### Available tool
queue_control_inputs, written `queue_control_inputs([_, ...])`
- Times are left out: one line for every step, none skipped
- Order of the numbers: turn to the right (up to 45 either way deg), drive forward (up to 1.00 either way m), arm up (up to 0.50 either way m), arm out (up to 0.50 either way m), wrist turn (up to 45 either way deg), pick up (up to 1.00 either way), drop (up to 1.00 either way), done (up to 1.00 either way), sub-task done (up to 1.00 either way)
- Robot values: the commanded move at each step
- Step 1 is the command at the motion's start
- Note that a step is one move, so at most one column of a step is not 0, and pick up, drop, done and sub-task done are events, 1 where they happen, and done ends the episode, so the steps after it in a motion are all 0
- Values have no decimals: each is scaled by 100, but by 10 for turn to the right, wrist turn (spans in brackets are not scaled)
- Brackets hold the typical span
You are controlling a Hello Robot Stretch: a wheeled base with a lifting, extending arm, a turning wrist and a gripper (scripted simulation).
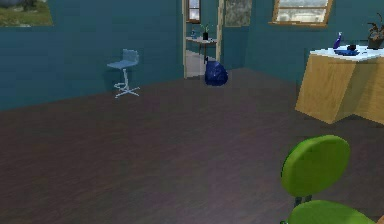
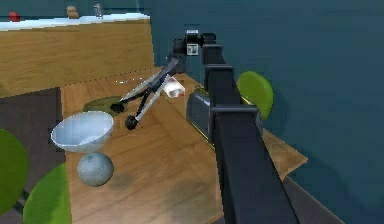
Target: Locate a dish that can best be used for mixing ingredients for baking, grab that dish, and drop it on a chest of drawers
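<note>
Though the gripper (image 2: 127,112) lay near the pale bowl (image 2: 82,130) at centre left, its fingers were open and held nothing.

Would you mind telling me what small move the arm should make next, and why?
I'd probably raise the arm slightly: the end effector reaches near the white bowl at the table, and it does not hold it.
</note>
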Motion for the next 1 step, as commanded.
queue_control_inputs([0,0,0,-48,0,0,0,0,0])
